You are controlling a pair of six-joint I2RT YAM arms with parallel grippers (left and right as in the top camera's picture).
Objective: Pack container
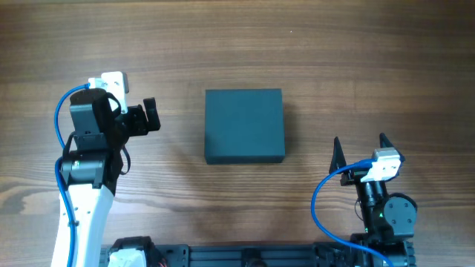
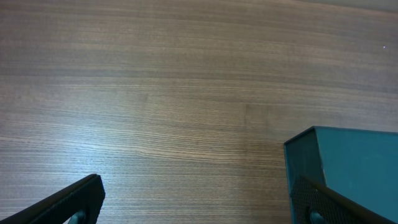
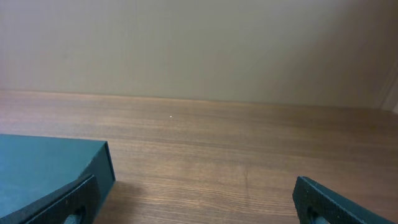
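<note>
The container is a dark teal-grey square box, closed, in the middle of the wooden table. Its corner shows at the lower right of the left wrist view and at the lower left of the right wrist view. My left gripper is open and empty, to the left of the box and pointing toward the table's far edge; its fingers show in its wrist view. My right gripper is open and empty, to the right of the box and nearer the front edge; its fingers show in its wrist view.
A plain beige wall rises beyond the table's far edge. A black rail runs along the front edge between the arm bases. Blue cables loop off both arms.
</note>
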